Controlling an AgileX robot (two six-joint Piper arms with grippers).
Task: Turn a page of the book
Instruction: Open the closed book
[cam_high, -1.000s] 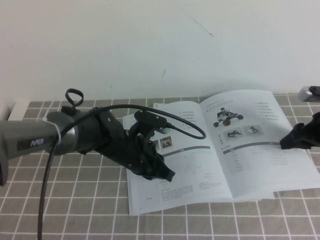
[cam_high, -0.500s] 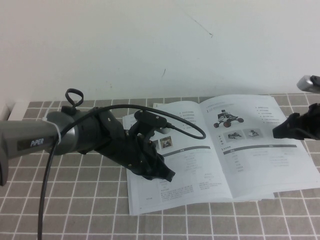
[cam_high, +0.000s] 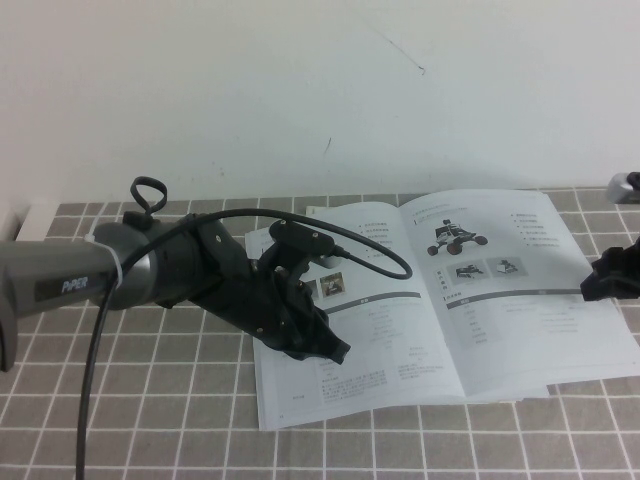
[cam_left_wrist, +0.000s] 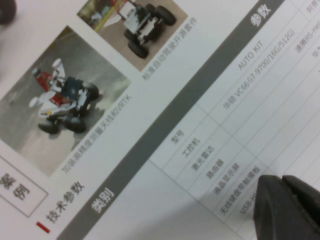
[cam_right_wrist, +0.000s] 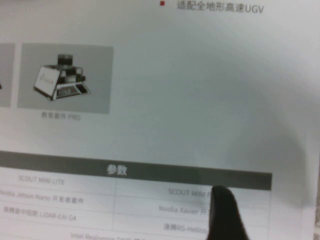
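Note:
The book (cam_high: 440, 330) lies open on the tiled table. The page (cam_high: 520, 290), with a dark rover above two small grey photos and a table, is the right-hand sheet and lies nearly flat. My left gripper (cam_high: 330, 350) is shut and rests on the left-hand sheet (cam_high: 390, 370), the one with the brownish photo. In the left wrist view it (cam_left_wrist: 286, 202) sits on that sheet's table rows. My right gripper (cam_high: 605, 282) is at the page's outer right edge. In the right wrist view it (cam_right_wrist: 226, 212) shows as one dark tip over the page's grey-banded table (cam_right_wrist: 135, 170).
The grey tiled table cover (cam_high: 150, 400) spreads around the book. A white wall (cam_high: 300, 90) stands behind. A black cable (cam_high: 370, 255) loops from my left arm (cam_high: 120, 275) over the left-hand sheet.
My right gripper moved in over the page's outer part, then drew back right to its edge. The left arm has not moved.

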